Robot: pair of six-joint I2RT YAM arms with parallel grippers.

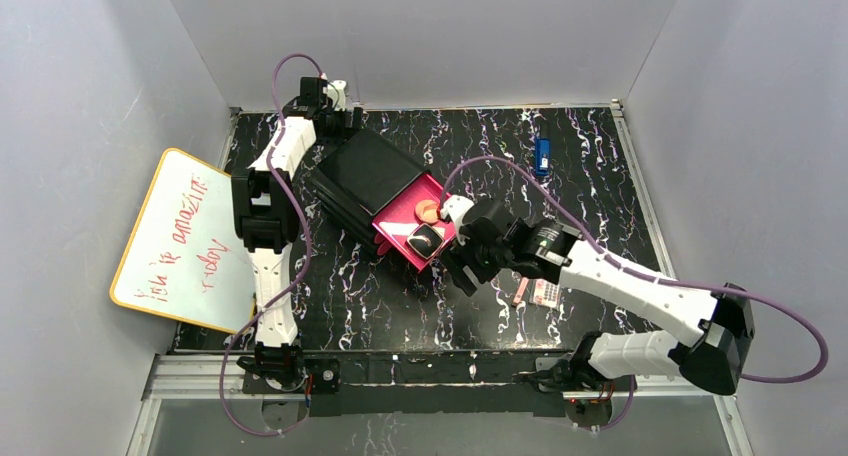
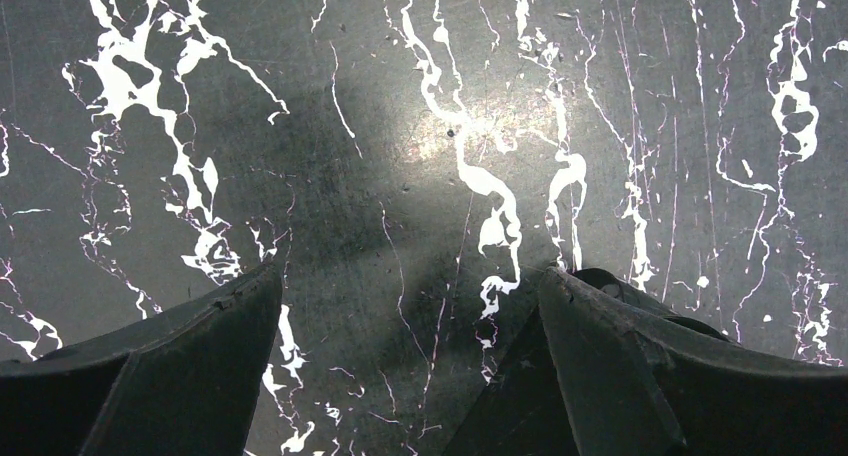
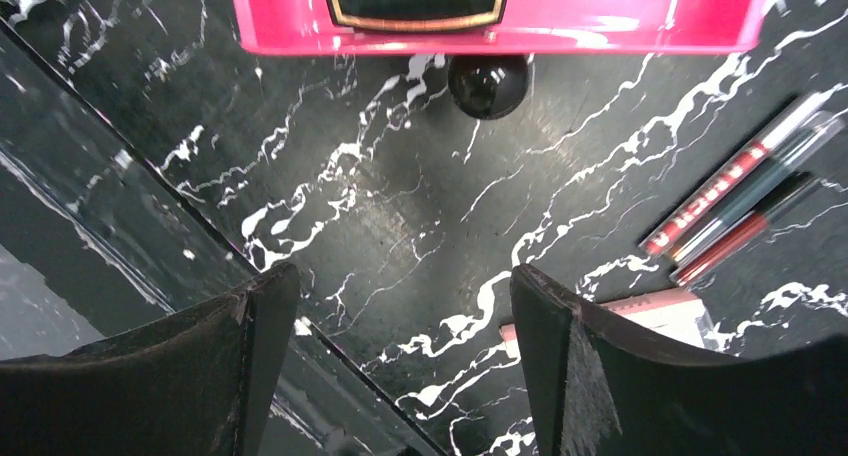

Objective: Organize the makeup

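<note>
Near the pink drawer (image 3: 600, 31), red-labelled sticks (image 3: 745, 191), lettering unreadable

Bright, even light from overhead. In the left wrist view a glare patch burns on the marbled tabletop (image 2: 470, 126) near twelve o'clock, soft shadow toward six.

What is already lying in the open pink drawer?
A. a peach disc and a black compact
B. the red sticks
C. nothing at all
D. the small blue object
A: the top view shows the peach disc and the black compact inside the pink drawer, with the red sticks lying outside it.
</note>
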